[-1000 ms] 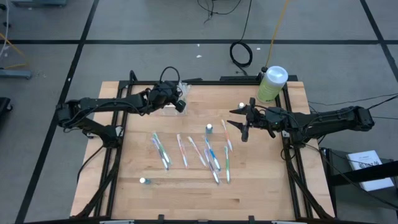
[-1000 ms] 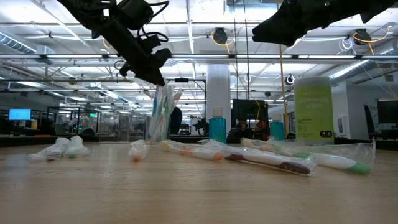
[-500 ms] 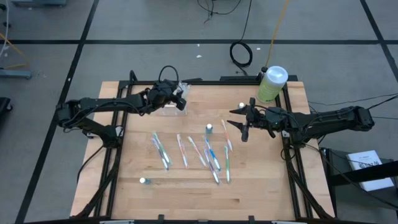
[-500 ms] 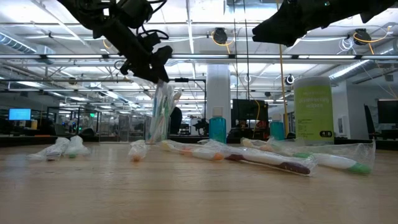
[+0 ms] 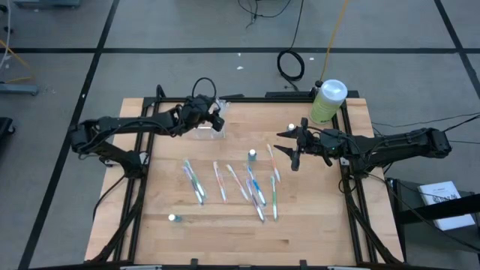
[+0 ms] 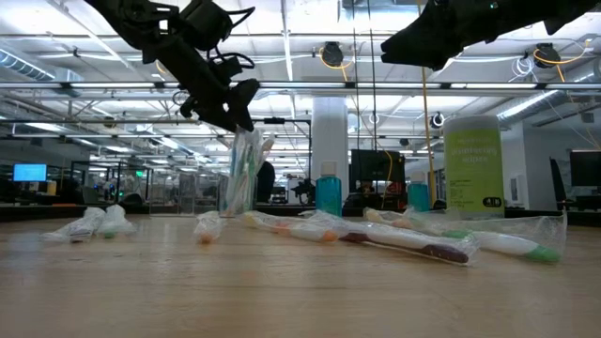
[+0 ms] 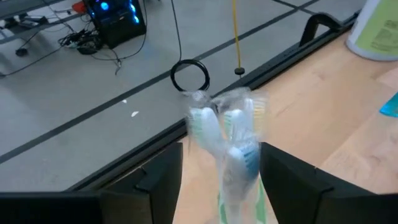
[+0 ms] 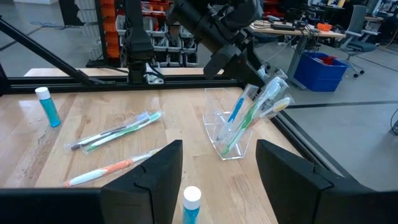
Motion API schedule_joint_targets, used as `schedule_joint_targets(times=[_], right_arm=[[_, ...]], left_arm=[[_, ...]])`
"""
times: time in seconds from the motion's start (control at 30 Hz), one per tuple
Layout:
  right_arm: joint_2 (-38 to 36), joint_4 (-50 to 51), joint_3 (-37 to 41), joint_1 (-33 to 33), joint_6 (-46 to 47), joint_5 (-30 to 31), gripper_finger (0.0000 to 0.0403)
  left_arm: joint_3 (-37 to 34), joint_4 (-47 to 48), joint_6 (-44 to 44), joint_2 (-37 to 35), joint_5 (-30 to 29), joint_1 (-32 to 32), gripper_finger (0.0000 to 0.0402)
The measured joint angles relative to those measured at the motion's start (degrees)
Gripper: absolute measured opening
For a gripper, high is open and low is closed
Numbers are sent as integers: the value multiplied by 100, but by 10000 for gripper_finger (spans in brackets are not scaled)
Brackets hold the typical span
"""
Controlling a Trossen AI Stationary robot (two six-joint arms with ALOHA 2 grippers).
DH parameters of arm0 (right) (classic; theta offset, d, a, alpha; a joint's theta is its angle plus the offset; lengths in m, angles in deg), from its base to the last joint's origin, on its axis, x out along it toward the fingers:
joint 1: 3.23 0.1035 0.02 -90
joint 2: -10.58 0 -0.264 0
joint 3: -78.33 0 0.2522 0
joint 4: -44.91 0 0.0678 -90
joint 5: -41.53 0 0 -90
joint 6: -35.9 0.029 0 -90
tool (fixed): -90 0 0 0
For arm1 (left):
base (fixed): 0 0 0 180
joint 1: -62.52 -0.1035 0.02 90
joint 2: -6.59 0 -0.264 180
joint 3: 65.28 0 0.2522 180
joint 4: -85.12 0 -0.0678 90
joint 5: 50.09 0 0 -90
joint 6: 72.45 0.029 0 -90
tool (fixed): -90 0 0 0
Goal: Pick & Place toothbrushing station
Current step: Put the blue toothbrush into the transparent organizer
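The toothbrushing station (image 5: pixel 204 133) is a clear plastic holder at the back left of the table, also seen in the right wrist view (image 8: pixel 231 135). Several wrapped toothbrushes (image 7: pixel 227 144) stand in it, leaning. My left gripper (image 5: pixel 214 120) hovers just above the brush tops (image 6: pixel 246 150), open, its fingers (image 7: pixel 160 180) wide on either side of them without touching. My right gripper (image 5: pixel 292 152) hangs open and holds nothing over the table's right half, above a small white-capped tube (image 8: pixel 191 201).
Several wrapped toothbrushes (image 5: pixel 229 182) lie across the middle of the table. Small tubes stand at the middle (image 5: pixel 253 155), back right (image 5: pixel 291 128) and front left (image 5: pixel 172 218). A large green bottle (image 5: pixel 328 100) stands at the back right corner.
My left gripper has opened and let go of the wrapped toothbrush in the station, but has barely moved. The right arm has not moved.
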Motion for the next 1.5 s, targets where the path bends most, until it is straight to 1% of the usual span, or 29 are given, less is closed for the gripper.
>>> schedule_joint_targets(times=[0.13,0.27,0.4,0.57,0.6,0.67,0.8,0.93,1.0,1.13,1.2,1.33,1.5], right_arm=[[0,1,0,0,37,-2,196],[0,2,0,0,37,-2,196],[0,2,0,0,37,-2,196],[0,2,0,0,39,-2,196],[0,0,0,0,37,-2,196],[0,2,0,0,37,-2,196],[0,2,0,0,37,-2,196],[0,2,1,0,39,-2,196],[0,0,0,0,37,-2,196],[0,0,2,0,37,-2,196],[0,0,2,0,38,-2,196],[0,-1,2,0,39,-1,196],[0,-2,2,0,41,0,196]], left_arm=[[0,-11,14,135,2,27,181],[0,-7,-28,177,1,24,143],[0,-43,-30,177,-2,24,94],[0,-156,-28,177,2,24,22],[0,-187,-18,177,3,27,14],[0,-253,-9,177,3,26,13],[0,-276,14,177,3,24,25],[0,-276,14,177,14,24,10],[0,-282,14,177,88,24,8],[0,-278,97,177,155,27,21],[0,-287,171,195,205,24,20],[0,-455,261,422,361,26,8],[7,-725,230,745,381,26,17]])
